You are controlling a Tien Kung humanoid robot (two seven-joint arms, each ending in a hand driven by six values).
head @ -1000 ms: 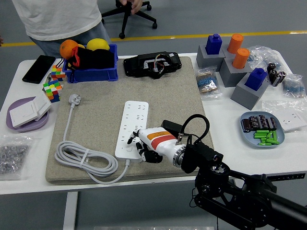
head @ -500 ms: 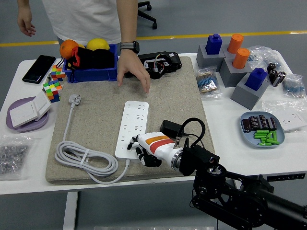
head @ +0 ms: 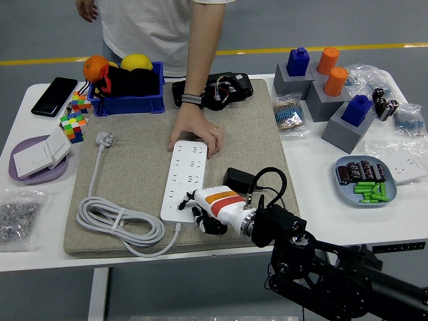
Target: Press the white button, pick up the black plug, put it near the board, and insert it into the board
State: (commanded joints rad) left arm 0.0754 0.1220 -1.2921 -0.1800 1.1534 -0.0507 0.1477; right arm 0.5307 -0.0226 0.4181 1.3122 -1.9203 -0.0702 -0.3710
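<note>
Pressing the white button looks to be the step in hand, with the right hand (head: 210, 207) low over the near end of the power strip (head: 187, 170), clenched and grasping nothing, one fingertip (head: 182, 198) poked toward the strip's corner. Hard to tell from up here whether that fingertip is touching the button itself. Best done with a short, straight push downward, not sideways, to avoid sliding the strip on the grey mat (head: 134, 167). Helpful here: a person's hand (head: 195, 137) resting flat on the strip's far end, steadying it. Worth lifting clear afterwards without snagging the black plug (head: 237, 179), lying on the mat just right of the strip and just beyond the robot's wrist, its black lead (head: 277, 175) looped beside it, not yet picked up.

Counted:
- one power strip, one black plug
- one white cable (head: 120, 224) coiled at the mat's near left, ending in one white plug (head: 103, 138)
- two orange pegs (head: 328, 60) and two blue pegs (head: 298, 61) on grey blocks at the far right
- two colour cubes (head: 72, 124) and one phone (head: 54, 95) at the left
- one blue bin (head: 127, 105)
- one plate (head: 348, 190) of small parts at the right
</note>
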